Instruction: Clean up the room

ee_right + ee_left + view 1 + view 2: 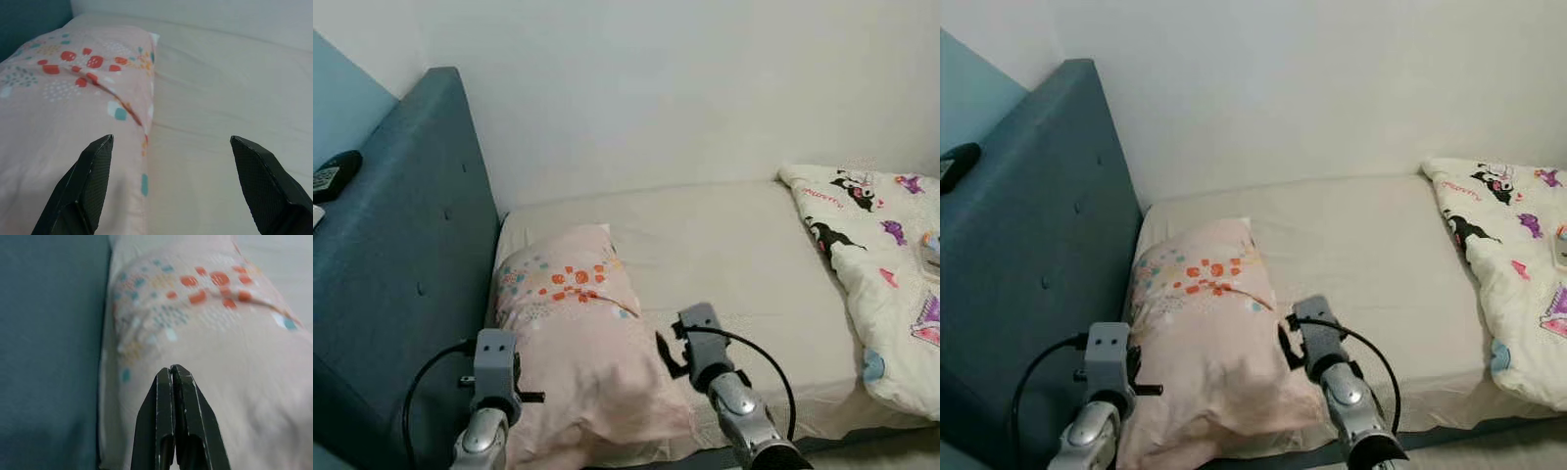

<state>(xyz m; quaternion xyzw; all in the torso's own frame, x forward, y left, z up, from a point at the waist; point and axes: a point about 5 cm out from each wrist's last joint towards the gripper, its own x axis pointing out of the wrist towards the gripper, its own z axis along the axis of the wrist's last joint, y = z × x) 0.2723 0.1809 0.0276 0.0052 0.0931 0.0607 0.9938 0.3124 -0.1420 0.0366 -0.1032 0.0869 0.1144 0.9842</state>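
Observation:
A pink pillow (pixel 578 333) with orange and teal dots lies on the cream mattress (pixel 734 255), up against the blue headboard (pixel 411 245). My left gripper (pixel 171 369) hovers at the pillow's near left edge, its fingers shut with nothing between them. At the pillow's right edge my right gripper (pixel 171 142) is open, one finger over the pillow (pixel 73 98) and the other over the bare mattress (pixel 220 98). A white cartoon-print duvet (pixel 881 255) is bunched at the right end of the bed.
A white wall (pixel 685 88) runs behind the bed. On top of the headboard's left side rests a small black object (pixel 333 174). The mattress between pillow and duvet is bare.

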